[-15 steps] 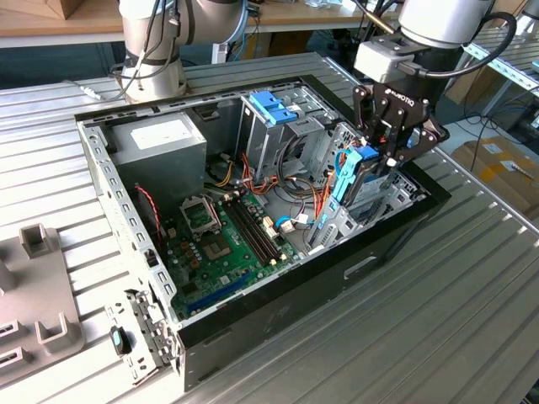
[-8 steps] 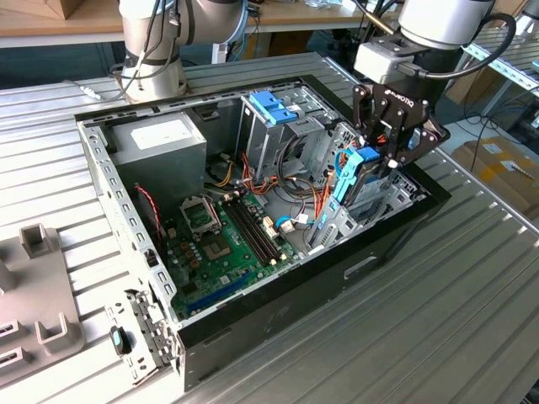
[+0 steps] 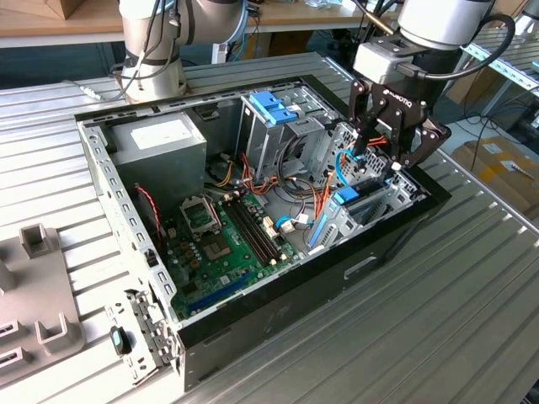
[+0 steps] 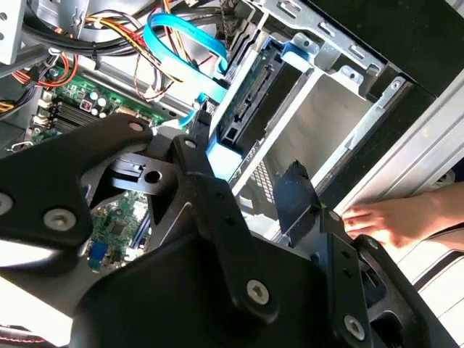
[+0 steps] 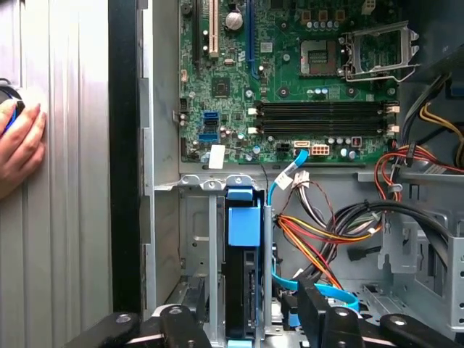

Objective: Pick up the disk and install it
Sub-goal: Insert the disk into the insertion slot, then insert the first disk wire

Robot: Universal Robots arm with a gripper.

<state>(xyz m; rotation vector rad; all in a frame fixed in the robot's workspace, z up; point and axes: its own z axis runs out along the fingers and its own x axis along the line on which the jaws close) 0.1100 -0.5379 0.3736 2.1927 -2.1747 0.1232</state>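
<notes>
Light blue plastic frames the disk [image 5: 243, 225], standing on edge in the drive bay [image 5: 190, 239] at a corner of the computer case [image 3: 278, 295], between the gripper's [image 4: 246, 148] spread fingers [image 5: 319, 319], which seem not to touch it. A blue cable [image 4: 210, 87] runs just beside one finger and could snag on any lift; a person's hand [image 4: 391, 217] rests just outside the case wall, near enough to be struck. The wrist points steeply down into that corner.

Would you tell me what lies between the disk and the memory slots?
In the first wrist view, the cage rim and a blue cable lie between disk and slots.
</notes>
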